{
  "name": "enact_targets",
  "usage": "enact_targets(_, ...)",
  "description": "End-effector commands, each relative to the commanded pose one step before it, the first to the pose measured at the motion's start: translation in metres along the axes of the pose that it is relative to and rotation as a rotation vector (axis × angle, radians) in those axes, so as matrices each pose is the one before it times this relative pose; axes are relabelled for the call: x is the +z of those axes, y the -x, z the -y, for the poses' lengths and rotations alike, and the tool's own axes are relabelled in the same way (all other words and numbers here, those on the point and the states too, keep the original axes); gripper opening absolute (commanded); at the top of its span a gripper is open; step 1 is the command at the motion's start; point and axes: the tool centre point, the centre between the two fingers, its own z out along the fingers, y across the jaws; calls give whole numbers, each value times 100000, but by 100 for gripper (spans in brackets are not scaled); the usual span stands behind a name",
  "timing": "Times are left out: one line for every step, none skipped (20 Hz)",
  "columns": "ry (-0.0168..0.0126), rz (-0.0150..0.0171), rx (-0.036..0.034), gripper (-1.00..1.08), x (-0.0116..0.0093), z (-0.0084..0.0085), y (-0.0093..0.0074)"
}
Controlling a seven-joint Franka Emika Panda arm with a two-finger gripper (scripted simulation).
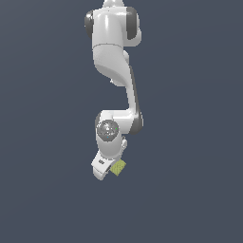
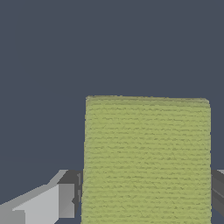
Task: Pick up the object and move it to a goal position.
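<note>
The object [image 1: 118, 167], a small yellow-green cube with a faintly woven texture, sits at the tip of the white arm in the exterior view. In the wrist view the object [image 2: 146, 157] fills the space between the two grey fingers [image 2: 65, 200], which touch its opposite sides. My gripper [image 1: 110, 169] is shut on the cube, and its white hand hides part of the cube in the exterior view. In the wrist view the gripper [image 2: 146, 199] shows only as finger parts at either side of the cube. No goal marker shows in either view.
A plain dark blue-grey surface [image 1: 190, 142] lies all around. The arm's white links [image 1: 114, 52] reach in from the top of the exterior view.
</note>
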Motion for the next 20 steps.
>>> enact_targets(-94, -12, -68, -100, 65, 65, -57)
enact_targets(0, 0, 0, -100, 0, 0, 0)
enact_targets(0, 0, 0, -100, 0, 0, 0)
enact_targets(71, -2, 67, -100, -57, -51, 54)
enact_targets(0, 0, 0, -100, -13, 21, -16)
enact_targets(0, 0, 0, -100, -38, 63, -47)
enact_targets(0, 0, 0, -100, -63, 105, -79)
enact_targets(0, 0, 0, -100, -89, 148, -111)
enact_targets(0, 0, 0, -100, -116, 193, -144)
enact_targets(0, 0, 0, -100, -144, 239, -179)
enact_targets(0, 0, 0, -100, -173, 287, -215)
enact_targets(0, 0, 0, -100, -205, 339, -254)
enact_targets(0, 0, 0, -100, -238, 394, -296)
enact_targets(0, 0, 0, -100, -274, 454, -341)
enact_targets(0, 0, 0, -100, -314, 518, -390)
enact_targets(0, 0, 0, -100, -355, 586, -442)
enact_targets(0, 0, 0, -100, -398, 656, -496)
enact_targets(0, 0, 0, -100, -441, 725, -550)
enact_targets(12, 71, -66, -100, -462, 820, -643)
enact_targets(0, 0, 0, -100, -525, 860, -657)
